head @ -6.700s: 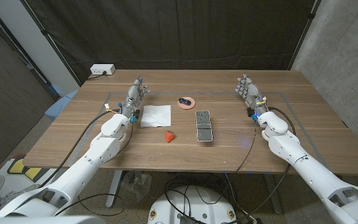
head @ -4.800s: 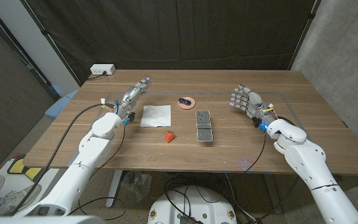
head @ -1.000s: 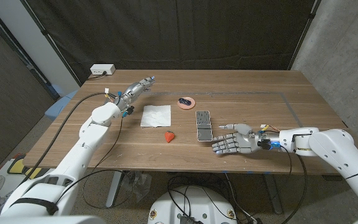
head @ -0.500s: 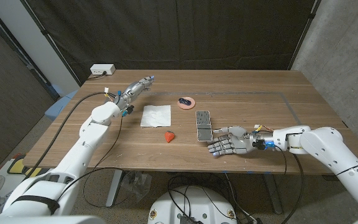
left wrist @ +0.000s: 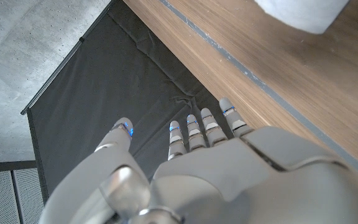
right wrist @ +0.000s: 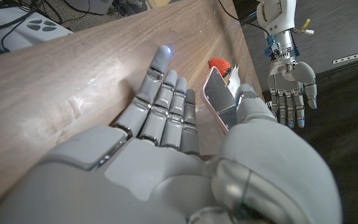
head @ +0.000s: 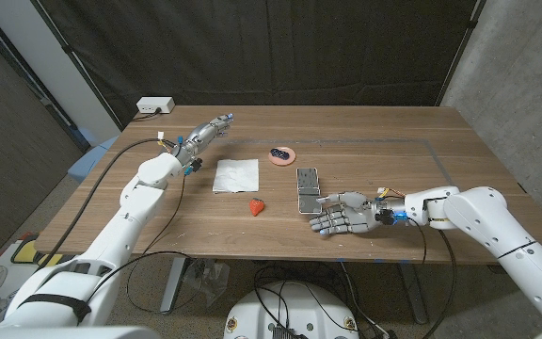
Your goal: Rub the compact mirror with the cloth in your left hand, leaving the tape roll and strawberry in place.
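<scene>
a wooden table [head: 459, 179] is standing before black curtains, a concrete wall rising at the right. nearest, the right hand [head: 339, 215] is hovering with fingers spread, holding nothing, its thumb just beside the near end of the compact mirror [head: 309, 188], a hinged silver rectangle lying open at centre. left of it the strawberry [head: 256, 206] is sitting, then the white cloth [head: 236, 175]; farther, the pink tape roll [head: 281, 154]. far left, the left hand [head: 208, 133] is hovering, fingers straight, empty.
</scene>
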Tool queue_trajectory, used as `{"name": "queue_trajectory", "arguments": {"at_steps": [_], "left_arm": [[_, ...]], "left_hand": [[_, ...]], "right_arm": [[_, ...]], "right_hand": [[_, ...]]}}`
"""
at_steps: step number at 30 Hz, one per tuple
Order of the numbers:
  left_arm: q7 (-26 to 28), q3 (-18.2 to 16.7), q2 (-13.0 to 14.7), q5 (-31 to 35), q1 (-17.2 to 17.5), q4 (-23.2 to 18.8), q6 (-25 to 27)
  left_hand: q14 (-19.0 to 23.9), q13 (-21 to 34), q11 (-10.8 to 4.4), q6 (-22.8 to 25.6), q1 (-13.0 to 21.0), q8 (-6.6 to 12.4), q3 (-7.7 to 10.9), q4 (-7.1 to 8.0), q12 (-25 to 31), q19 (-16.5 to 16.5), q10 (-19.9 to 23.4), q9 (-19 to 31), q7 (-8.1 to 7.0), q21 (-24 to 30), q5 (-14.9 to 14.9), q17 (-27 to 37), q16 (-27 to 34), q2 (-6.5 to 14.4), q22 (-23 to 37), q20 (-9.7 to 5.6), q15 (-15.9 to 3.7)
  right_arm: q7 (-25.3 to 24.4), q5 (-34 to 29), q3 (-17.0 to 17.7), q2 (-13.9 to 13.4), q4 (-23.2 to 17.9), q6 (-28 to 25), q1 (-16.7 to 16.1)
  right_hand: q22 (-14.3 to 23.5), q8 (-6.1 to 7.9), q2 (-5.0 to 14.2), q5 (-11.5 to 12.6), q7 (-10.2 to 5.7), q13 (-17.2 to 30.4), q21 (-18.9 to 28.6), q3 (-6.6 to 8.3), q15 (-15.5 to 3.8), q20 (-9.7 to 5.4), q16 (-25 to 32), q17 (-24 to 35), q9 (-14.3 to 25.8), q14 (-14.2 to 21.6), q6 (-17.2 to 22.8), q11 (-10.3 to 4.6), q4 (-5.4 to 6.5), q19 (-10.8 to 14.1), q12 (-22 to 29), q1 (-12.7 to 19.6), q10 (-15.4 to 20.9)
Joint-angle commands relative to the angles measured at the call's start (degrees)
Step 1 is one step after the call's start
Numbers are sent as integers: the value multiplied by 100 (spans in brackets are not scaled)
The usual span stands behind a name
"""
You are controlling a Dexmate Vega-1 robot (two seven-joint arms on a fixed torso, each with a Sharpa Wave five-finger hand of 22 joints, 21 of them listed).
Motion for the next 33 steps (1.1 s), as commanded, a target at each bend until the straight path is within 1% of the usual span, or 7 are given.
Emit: {"name": "queue_trajectory", "arguments": {"at_steps": [1,8,14,24,27,30,33], "left_arm": [[16,-18,-13,-3,-5,16,49],[41,-18,-21,10,-8,20,92],[43,-19,-27,10,-20,49,104],[15,-22,-44,-15,-51,143,47],[-1,-13,-42,-7,-65,166,37],[-4,-4,-37,9,-72,175,33],[-6,-1,-33,19,-76,178,39]], "left_hand": [[-5,8,25,33,-28,-22,4,43,-2,15,20,11,32,-5,45,26,3,-41,17,-9,16],[-13,8,38,27,-56,-32,-15,62,-8,16,5,10,35,-15,52,24,-1,-45,17,-6,16],[-18,7,20,26,-76,-40,-28,75,-11,20,-3,10,38,-22,59,21,-4,-47,16,-13,13],[-21,7,12,17,-104,-53,-46,94,-12,17,-5,9,31,-37,67,18,-7,-48,16,-8,12],[-21,7,28,7,-114,-60,-53,101,-15,22,-13,9,38,-40,70,17,-7,-48,16,-11,9],[-29,7,9,-7,-121,-68,-58,106,-15,23,-13,9,27,-44,73,15,-11,-49,16,-11,9],[-34,6,15,-19,-125,-74,-62,108,-16,23,-16,9,30,-48,75,14,-13,-50,15,-17,9]], "right_arm": [[-580,-210,-128,167,-136,-530,129],[-471,-188,-272,208,-117,-576,259],[-332,-197,-428,175,-139,-614,396],[-699,-191,-346,323,-410,-858,360],[-1027,-68,-72,606,-489,-964,165],[-1476,-50,175,874,-658,-1014,-69],[-1833,-13,402,1136,-785,-995,-295]], "right_hand": [[45,68,-10,57,-37,31,114,-45,-116,-350,72,37,33,205,155,-48,24,120,66,109,202],[77,72,-144,55,-13,37,197,-176,-153,-396,102,40,44,327,176,-55,85,156,40,25,244],[129,94,-116,76,4,41,343,-241,-251,-404,205,57,53,585,258,-25,156,302,21,-18,331],[636,578,549,74,-295,140,1263,-103,-736,-808,1095,334,129,1950,1501,-247,34,742,244,914,1750],[841,713,886,-42,-338,209,1586,-88,-805,-902,1335,450,123,2218,1914,-283,159,830,321,1017,2127],[915,735,987,-95,-357,234,1694,-84,-812,-932,1379,454,116,2289,2015,-278,226,861,342,994,2243],[1029,703,949,-195,-351,256,1859,-258,-781,-907,1413,396,103,2376,2063,-250,542,916,290,581,2298]]}}
